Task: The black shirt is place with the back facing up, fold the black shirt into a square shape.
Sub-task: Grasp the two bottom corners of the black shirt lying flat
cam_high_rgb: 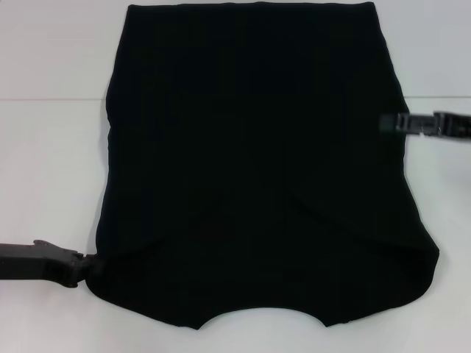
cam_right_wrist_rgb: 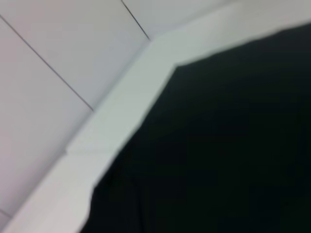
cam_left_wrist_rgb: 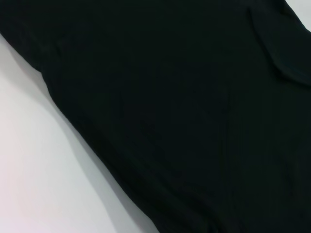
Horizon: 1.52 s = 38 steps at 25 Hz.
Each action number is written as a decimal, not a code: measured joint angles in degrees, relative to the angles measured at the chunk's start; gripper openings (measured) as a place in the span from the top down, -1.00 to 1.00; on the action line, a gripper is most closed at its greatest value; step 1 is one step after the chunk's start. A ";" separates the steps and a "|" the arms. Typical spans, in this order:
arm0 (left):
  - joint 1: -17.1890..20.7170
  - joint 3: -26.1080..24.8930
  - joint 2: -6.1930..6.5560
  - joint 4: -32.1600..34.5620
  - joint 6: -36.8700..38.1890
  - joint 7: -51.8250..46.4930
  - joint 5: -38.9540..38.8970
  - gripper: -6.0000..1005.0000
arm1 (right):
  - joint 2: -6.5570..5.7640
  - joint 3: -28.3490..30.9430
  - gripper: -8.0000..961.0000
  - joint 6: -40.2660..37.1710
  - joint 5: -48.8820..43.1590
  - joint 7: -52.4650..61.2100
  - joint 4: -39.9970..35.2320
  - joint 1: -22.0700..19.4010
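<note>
The black shirt (cam_high_rgb: 257, 169) lies flat on the white table (cam_high_rgb: 51, 162), neckline toward me, with both sleeves folded in over its body. My left gripper (cam_high_rgb: 87, 266) is at the shirt's near left corner, touching its edge. My right gripper (cam_high_rgb: 391, 122) is at the shirt's right edge, about halfway up its length. The left wrist view shows the shirt's fabric (cam_left_wrist_rgb: 184, 111) filling most of the picture, with a strip of table beside it. The right wrist view shows a corner of the shirt (cam_right_wrist_rgb: 223, 150) against the table.
The white table has bare strips left (cam_high_rgb: 51, 162) and right (cam_high_rgb: 441, 184) of the shirt. The shirt's far hem reaches nearly to the table's far end (cam_high_rgb: 250, 6). A seam line crosses the table (cam_high_rgb: 51, 98).
</note>
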 joint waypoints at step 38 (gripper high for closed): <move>-0.16 -0.21 -0.13 0.71 -0.50 0.16 -0.56 0.89 | -4.40 -0.41 -0.40 -7.27 -20.02 12.66 8.96 -0.98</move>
